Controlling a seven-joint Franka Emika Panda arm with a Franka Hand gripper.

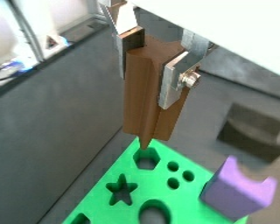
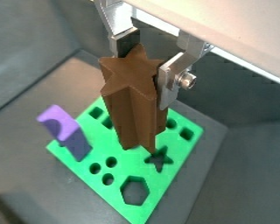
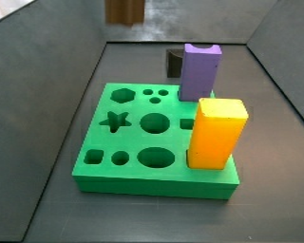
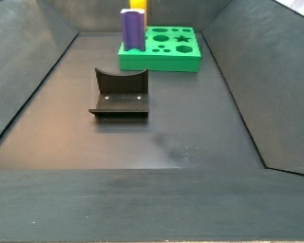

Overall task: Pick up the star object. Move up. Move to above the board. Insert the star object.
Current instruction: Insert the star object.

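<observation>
My gripper [image 1: 150,66] is shut on the star object [image 1: 149,96], a tall brown ridged peg held upright between the silver fingers [image 1: 174,77]. Both wrist views show it; its star-shaped top shows in a wrist view [image 2: 133,105]. The green board [image 1: 108,197] lies below the peg, and its star hole [image 2: 160,158] is open near the peg's lower end. In a side view only the peg's lower end [image 3: 124,9] shows, high above the board's [image 3: 129,142] far side. The star hole [image 3: 114,121] is empty.
A purple notched block [image 3: 199,71] and an orange-yellow block [image 3: 218,133] stand in the board's right side. The dark fixture [image 4: 119,93] stands on the floor away from the board [image 4: 165,49]. Dark bin walls rise on all sides.
</observation>
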